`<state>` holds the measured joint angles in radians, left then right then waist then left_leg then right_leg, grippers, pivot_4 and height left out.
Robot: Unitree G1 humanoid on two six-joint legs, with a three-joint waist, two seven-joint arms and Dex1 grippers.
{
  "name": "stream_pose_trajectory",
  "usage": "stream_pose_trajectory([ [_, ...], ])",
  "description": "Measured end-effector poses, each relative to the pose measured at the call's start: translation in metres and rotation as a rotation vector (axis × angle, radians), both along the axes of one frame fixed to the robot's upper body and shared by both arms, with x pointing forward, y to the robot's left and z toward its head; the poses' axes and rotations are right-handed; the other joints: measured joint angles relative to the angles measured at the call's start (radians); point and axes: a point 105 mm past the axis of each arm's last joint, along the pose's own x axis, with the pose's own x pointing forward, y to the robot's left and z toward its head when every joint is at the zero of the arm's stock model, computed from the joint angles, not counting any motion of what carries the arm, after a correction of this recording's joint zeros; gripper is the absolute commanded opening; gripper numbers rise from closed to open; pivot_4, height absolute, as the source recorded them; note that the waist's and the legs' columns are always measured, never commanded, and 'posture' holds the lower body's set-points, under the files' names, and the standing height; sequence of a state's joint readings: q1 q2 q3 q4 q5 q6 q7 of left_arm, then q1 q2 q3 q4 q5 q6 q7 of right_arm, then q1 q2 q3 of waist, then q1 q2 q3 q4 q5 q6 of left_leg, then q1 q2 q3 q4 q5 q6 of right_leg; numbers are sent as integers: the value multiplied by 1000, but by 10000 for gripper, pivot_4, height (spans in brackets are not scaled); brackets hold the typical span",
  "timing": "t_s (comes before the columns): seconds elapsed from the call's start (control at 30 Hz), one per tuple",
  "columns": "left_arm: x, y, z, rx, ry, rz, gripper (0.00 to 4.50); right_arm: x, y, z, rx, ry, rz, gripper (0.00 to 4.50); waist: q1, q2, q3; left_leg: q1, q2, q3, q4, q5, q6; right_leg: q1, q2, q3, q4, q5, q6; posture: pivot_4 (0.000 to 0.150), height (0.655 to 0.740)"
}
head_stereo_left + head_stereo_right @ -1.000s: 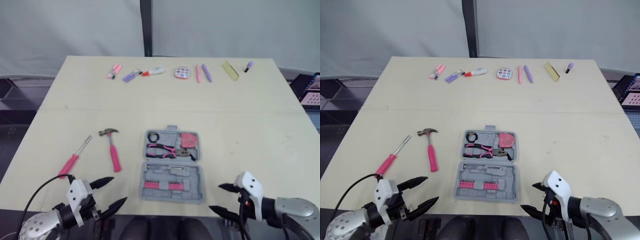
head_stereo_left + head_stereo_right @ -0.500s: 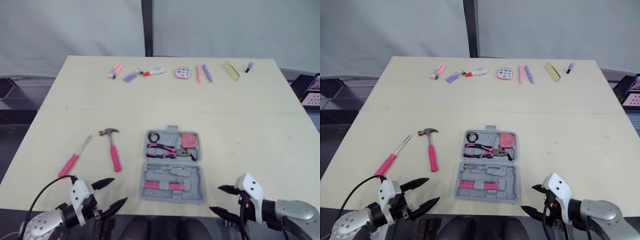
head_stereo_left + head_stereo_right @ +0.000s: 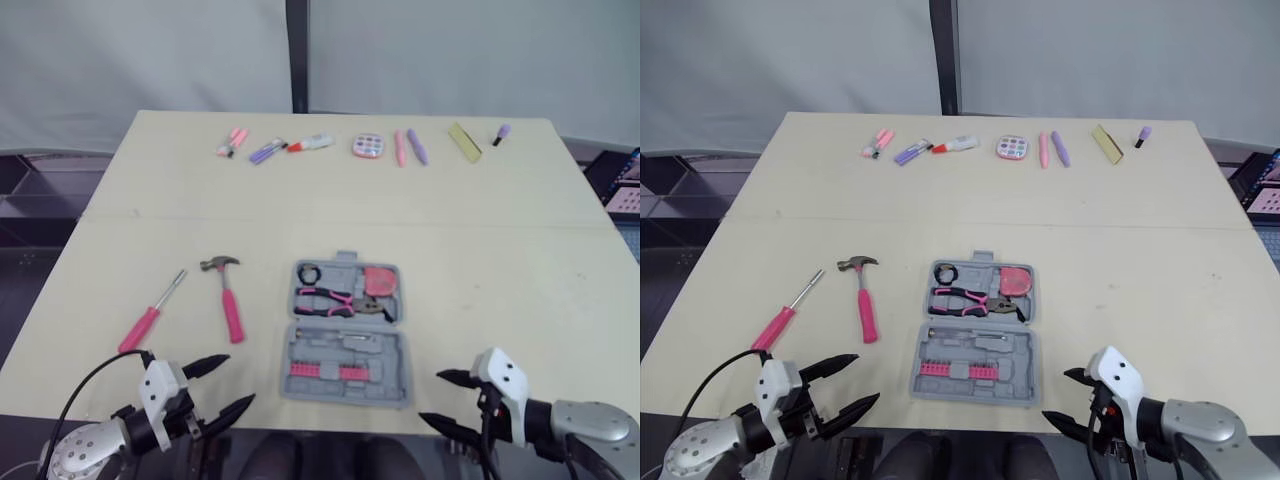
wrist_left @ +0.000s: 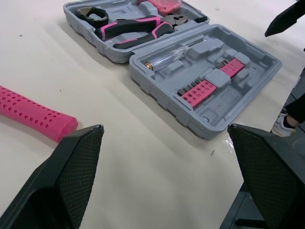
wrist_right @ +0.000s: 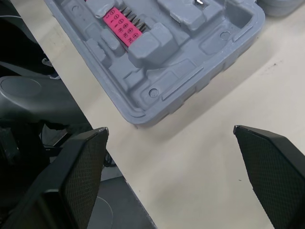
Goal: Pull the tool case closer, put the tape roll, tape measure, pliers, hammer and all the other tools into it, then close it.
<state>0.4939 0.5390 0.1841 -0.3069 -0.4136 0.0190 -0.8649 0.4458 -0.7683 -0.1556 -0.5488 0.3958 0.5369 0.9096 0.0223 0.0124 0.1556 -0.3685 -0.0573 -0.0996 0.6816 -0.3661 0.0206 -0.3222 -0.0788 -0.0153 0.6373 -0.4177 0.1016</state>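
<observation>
— One pale table (image 3: 500, 250) carries everything. Where does the tool case sit on it?

— The tool case (image 3: 388, 352) lies open flat close to the table's near edge, between the two arms, with both grey halves facing up.

— And the arms?

— The left gripper (image 3: 240, 378) hovers at the near edge, left of the case, its jaws spread wide and empty. The right gripper (image 3: 430, 395) hovers at the near edge, right of the case, its jaws just as wide and empty.

— What lies outside the case?

— The hammer (image 3: 229, 305) lies left of the case, pink handle toward the robot. Further left, the screwdriver (image 3: 148, 320) lies aslant, apart from the hammer.

— And inside?

— In the far half, the pliers (image 3: 335, 299) lie across the middle, the tape measure (image 3: 379, 281) is at the far right and the tape roll (image 3: 308, 274) at the far left. The near half holds a pink bit strip (image 3: 325, 371).

— Anything else?

— A row of small items (image 3: 366, 146) lies along the far edge.
</observation>
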Motion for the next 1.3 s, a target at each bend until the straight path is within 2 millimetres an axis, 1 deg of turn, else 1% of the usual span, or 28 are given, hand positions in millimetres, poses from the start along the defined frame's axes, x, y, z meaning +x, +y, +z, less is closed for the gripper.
stream_pose_trajectory([
  [0.23, 0, -1, 1, -2, -9, -6, 45000, -2, 0, 0, 2, -8, 2, 44431, 0, 0, 0, 0, 0, 0, 0, 0, 0, 0, 0, 0, 0, 0, 0, 1500, 7134],
  [0.37, 1, -1, 2, -15, -11, 4, 45000, 0, 0, 4, 15, -46, 2, 44431, 0, 0, 0, 0, 0, 0, 0, 0, 0, 0, 0, 0, 0, 0, 0, 1500, 7134],
  [0.47, 8, 1, 12, -64, -20, 89, 45000, 7, 0, 15, 45, -123, -9, 44431, 0, 0, 0, 0, 0, 0, 0, 0, 0, 0, 0, 0, 0, 0, 0, 1500, 7134],
  [0.53, 15, 6, 22, -85, -36, 167, 45000, 11, 0, 21, 69, -170, -15, 44431, 0, 0, 0, 0, 0, 0, 0, 0, 0, 0, 0, 0, 1, 0, 0, 1500, 7134],
  [0.6, 17, 8, 31, -102, -48, 244, 45000, 13, 0, 26, 89, -203, -14, 44431, -1, 0, 0, 0, 0, 0, 0, 0, 0, 0, 0, 0, 1, 0, 0, 1500, 7134],
  [0.63, 14, 6, 34, -104, -45, 277, 45000, 13, 0, 28, 98, -220, -11, 44431, -1, 0, 0, 0, 0, 0, 0, 0, 1, 0, 0, 1, 0, 0, 0, 1500, 7134],
  [0.77, 11, 7, 35, -91, 5, 396, 45000, 15, -3, 38, 118, -271, 5, 44431, 1, 0, 0, 0, 0, 0, 1, 0, 1, 1, 0, 1, 0, 0, 0, 1500, 7134],
  [0.9, 15, 7, 38, -64, 37, 499, 45000, 16, -4, 45, 126, -295, 29, 44431, 2, 0, 0, 0, 0, 0, 1, 0, 1, 1, 0, 1, 0, 0, 0, 1500, 7134],
  [1.0, 28, 10, 42, -82, 43, 611, 45000, 15, -5, 46, 119, -290, 43, 44431, 4, 0, 0, 0, 0, 0, 1, 0, 1, 1, 1, 1, 0, 0, 0, 1500, 7134],
  [1.07, 38, 11, 47, -77, 35, 650, 45000, 14, -7, 46, 112, -287, 46, 44431, 4, -1, 0, 0, 0, 0, 1, 0, 1, 1, 1, 1, 1, 0, 0, 1500, 7134],
  [1.2, 70, 20, 68, -81, -17, 783, 45000, 14, -10, 48, 99, -287, 42, 44431, 3, -2, -1, 1, -1, 0, 2, 0, 1, 1, 1, 1, 6, 0, 0, 1500, 7134],
  [1.3, 92, 25, 77, -84, -1, 875, 45000, 16, -13, 50, 82, -295, 39, 44431, 2, -2, -1, 1, -1, 1, 2, 0, 1, 0, 2, 1, 8, 0, 0, 1500, 7134],
])
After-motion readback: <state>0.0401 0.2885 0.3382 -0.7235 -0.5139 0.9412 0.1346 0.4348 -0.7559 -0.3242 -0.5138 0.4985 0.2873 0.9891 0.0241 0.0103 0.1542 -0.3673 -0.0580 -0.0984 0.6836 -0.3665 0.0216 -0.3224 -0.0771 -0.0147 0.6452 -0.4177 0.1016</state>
